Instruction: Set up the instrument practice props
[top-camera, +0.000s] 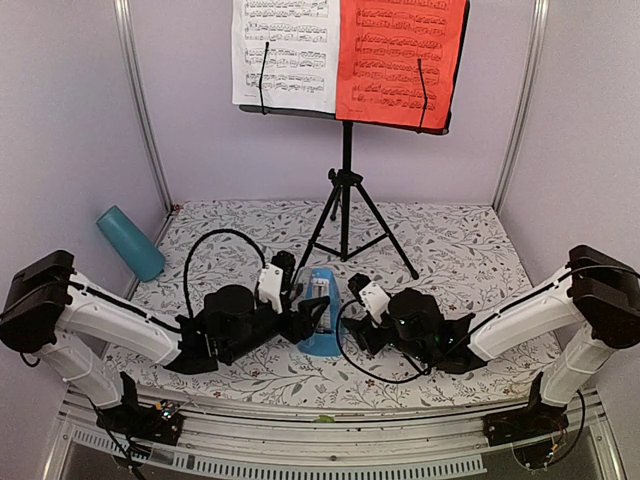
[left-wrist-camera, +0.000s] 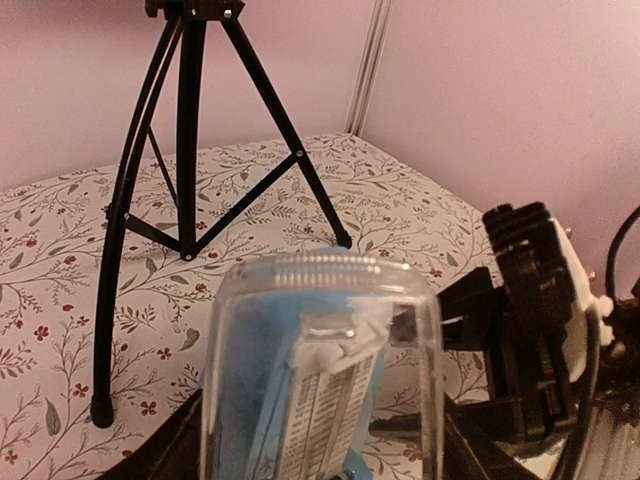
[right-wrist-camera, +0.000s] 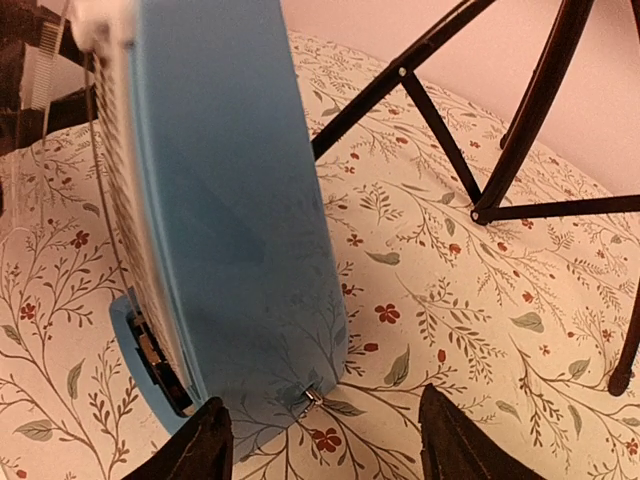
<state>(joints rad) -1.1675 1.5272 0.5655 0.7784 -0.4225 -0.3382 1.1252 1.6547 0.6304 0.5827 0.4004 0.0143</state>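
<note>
The black tripod music stand (top-camera: 345, 200) stands at the back. Its desk holds the white sheet of music (top-camera: 285, 50) on the left and the red sheet of music (top-camera: 400, 60) on the right. The small blue metronome (top-camera: 320, 322) stands on the floral table in front of the tripod. My left gripper (top-camera: 303, 318) is shut on it. In the left wrist view the metronome's clear cover (left-wrist-camera: 320, 370) fills the space between my fingers. My right gripper (top-camera: 352, 325) is open just right of the metronome. In the right wrist view the metronome's blue back (right-wrist-camera: 230, 220) is just ahead of its left fingertip.
A teal cylinder cup (top-camera: 130, 242) leans at the left wall. The tripod's legs (right-wrist-camera: 470, 190) spread just behind the metronome. The right gripper's black body (left-wrist-camera: 530, 320) is close on the right in the left wrist view. Walls enclose the floral table (top-camera: 450, 250).
</note>
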